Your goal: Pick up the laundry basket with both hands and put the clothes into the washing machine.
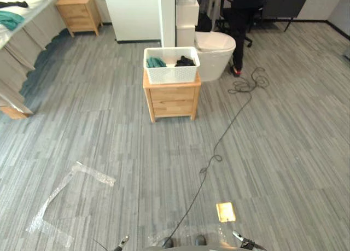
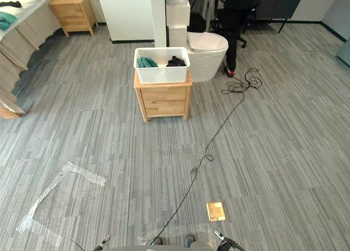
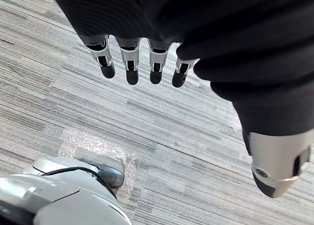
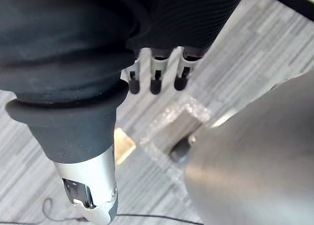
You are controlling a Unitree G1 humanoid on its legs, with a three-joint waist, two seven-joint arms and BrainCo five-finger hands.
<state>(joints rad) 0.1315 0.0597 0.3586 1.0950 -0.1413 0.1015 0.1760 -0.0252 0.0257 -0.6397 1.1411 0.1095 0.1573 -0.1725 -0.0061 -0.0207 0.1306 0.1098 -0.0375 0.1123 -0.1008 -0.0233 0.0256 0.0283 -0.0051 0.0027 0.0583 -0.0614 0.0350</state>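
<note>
While one white plastic laundry basket (image 1: 170,74) (teal garment (image 1: 156,62), black garment (image 1: 185,60)) fills the wooden nightstand's (image 1: 172,100) top, wrist views show left hand (image 3: 131,63), right hand (image 4: 156,75) straight-fingered, empty.

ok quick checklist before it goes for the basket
The laundry basket sits level on the wooden nightstand: ok.
The clothes, teal and black, lie inside the basket: ok.
The left robot hand is open and empty: ok.
The right robot hand is open and empty: ok.
Basket within reach: not ok, it stands far ahead of both hands.
Space behind the nightstand free: not ok, a person stands there.
</note>
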